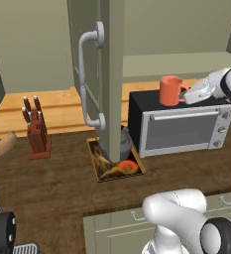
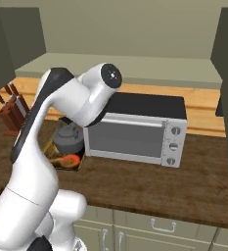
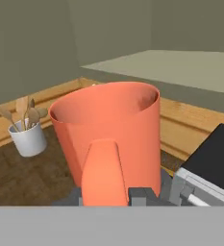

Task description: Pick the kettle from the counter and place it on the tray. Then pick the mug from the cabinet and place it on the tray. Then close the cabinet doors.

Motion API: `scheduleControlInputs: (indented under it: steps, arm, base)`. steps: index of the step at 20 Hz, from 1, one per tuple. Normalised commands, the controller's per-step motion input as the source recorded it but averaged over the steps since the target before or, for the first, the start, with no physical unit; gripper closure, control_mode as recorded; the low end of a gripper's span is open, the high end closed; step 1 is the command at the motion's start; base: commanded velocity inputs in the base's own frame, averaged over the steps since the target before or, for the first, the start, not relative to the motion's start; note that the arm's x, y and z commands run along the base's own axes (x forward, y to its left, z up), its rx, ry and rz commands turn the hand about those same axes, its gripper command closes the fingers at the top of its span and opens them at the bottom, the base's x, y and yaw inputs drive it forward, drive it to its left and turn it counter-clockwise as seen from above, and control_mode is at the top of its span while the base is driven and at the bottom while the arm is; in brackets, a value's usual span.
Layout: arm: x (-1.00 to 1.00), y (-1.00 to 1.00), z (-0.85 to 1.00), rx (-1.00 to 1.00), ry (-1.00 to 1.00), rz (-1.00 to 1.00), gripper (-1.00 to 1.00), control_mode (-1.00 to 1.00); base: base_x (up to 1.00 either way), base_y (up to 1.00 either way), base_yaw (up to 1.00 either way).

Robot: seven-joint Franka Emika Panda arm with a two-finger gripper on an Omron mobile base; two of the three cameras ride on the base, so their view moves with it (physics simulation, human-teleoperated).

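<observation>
The salmon-orange mug (image 1: 170, 91) hangs in the air above the toaster oven, in front of the open cabinet's pale shelf (image 1: 186, 62). My gripper (image 1: 186, 94) comes in from the right and is shut on its loop handle. In the hand view the mug (image 3: 108, 129) is close up, with its handle between my gripper's (image 3: 106, 197) fingers. The dark grey kettle (image 1: 124, 143) stands on the tray (image 1: 94, 159) on the dark wood counter (image 1: 52, 183), half hidden behind the open cabinet door (image 1: 112, 74). From the right base view the kettle (image 2: 68, 138) and tray (image 2: 65, 162) show behind my arm.
A silver toaster oven (image 1: 181, 126) stands right of the tray. The open door's tubular handle (image 1: 85, 74) juts out to the left. A knife block (image 1: 36, 132) stands at the left, and a white utensil holder (image 3: 29, 138) with wooden spoons sits on the counter.
</observation>
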Motion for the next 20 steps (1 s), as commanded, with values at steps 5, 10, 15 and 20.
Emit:
scheduleControlInputs:
  steps: [5, 10, 15, 20]
  arm:
    - [-0.3, 0.92, -0.75, -0.03, 0.0, 0.06, 1.0, -1.0]
    - [-0.06, 0.63, -0.81, -0.01, 0.0, 0.12, 1.0, -1.0]
    - [0.0, 0.28, -0.7, 0.0, 0.0, 0.06, 1.0, -1.0]
    - [0.06, 0.04, -0.59, 0.0, 0.0, 0.02, 1.0, -1.0]
  base:
    - [0.0, 0.0, 0.0]
    - [0.0, 0.0, 0.0]
    - [0.0, 0.0, 0.0]
    - [0.0, 0.0, 0.0]
